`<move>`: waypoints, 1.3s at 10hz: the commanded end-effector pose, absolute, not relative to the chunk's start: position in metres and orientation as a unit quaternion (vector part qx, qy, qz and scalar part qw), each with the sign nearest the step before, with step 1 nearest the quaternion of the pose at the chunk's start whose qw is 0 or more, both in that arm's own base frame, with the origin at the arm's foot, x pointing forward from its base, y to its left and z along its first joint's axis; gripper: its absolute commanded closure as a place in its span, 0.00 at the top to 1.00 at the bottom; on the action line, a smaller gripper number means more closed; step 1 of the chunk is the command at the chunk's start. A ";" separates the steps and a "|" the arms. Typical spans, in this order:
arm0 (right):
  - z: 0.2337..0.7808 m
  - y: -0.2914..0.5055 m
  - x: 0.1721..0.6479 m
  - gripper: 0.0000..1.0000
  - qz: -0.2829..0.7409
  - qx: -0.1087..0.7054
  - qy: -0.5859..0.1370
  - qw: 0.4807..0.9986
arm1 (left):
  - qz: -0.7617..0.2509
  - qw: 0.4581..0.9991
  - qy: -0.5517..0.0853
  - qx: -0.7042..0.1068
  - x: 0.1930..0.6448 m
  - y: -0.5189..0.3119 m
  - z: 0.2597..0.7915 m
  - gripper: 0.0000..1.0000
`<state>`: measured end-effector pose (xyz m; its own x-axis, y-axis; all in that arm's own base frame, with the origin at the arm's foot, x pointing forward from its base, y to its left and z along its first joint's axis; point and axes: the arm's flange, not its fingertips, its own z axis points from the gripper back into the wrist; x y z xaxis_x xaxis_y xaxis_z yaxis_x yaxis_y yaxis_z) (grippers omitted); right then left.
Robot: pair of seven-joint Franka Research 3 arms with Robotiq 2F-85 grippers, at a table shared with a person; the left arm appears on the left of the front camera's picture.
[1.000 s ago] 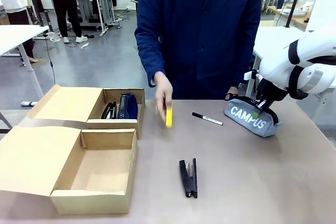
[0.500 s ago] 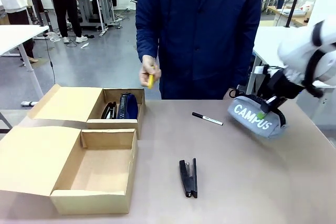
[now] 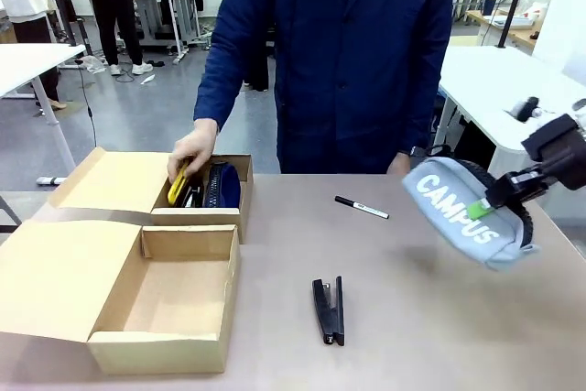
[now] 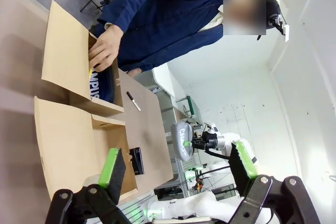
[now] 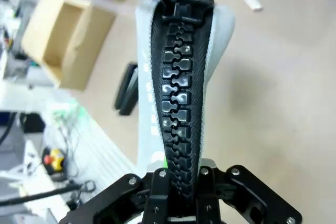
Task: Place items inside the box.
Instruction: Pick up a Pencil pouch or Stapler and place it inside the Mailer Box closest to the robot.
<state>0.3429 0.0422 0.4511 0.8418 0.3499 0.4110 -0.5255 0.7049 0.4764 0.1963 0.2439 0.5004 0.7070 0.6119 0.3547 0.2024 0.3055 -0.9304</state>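
Note:
My right gripper is shut on the grey CAMPUS pencil case and holds it above the table at the right; its black zip runs up the right wrist view. The person's hand lowers the yellow utility knife into the far compartment of the cardboard box, beside the navy pencil case. The black marker pen lies mid-table and the black stapler nearer me. My left gripper is open, high above the box.
The box's near compartment holds nothing, and its flaps spread left. The person stands at the far edge behind the box and pen. Bare tabletop lies between stapler and right edge.
The right gripper lifted the grey pencil case off the table and tilted it rightward. The person's hand carried the yellow knife from mid-table into the box's far compartment.

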 end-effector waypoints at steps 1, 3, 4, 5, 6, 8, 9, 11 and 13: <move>0.428 0.073 0.282 0.00 0.305 0.362 -0.082 0.877 | 0.133 0.718 -0.368 -0.576 0.196 0.244 0.503 1.00; 0.451 0.042 0.343 0.00 0.240 0.300 -0.146 0.912 | 0.133 0.718 -0.368 -0.576 0.196 0.244 0.503 1.00; 0.451 0.042 0.343 0.00 0.240 0.300 -0.146 0.912 | 0.133 0.718 -0.368 -0.576 0.196 0.244 0.503 1.00; 0.451 0.042 0.343 0.00 0.240 0.300 -0.146 0.912 | 0.133 0.718 -0.368 -0.576 0.196 0.244 0.503 1.00; 0.454 0.045 0.337 0.07 0.254 0.310 -0.139 0.906 | 0.133 0.718 -0.368 -0.576 0.196 0.244 0.503 1.00; 0.464 0.130 0.320 0.07 0.247 0.304 -0.135 0.910 | 0.133 0.718 -0.368 -0.576 0.196 0.244 0.503 1.00; 0.469 0.172 0.306 0.07 0.203 0.322 -0.137 0.915 | 0.133 0.718 -0.368 -0.576 0.196 0.244 0.503 1.00; 0.471 0.249 0.289 0.07 0.110 0.371 -0.112 0.915 | 0.133 0.718 -0.368 -0.576 0.196 0.244 0.503 1.00; 0.457 0.332 0.277 0.07 0.103 0.394 -0.051 0.912 | 0.133 0.718 -0.368 -0.576 0.196 0.244 0.503 1.00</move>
<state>0.2572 0.2994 0.4632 0.9671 0.1695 0.1899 -0.2540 0.6918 0.6759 0.1961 0.2436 0.5008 0.7064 0.6114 0.3567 0.2037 0.3070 -0.9297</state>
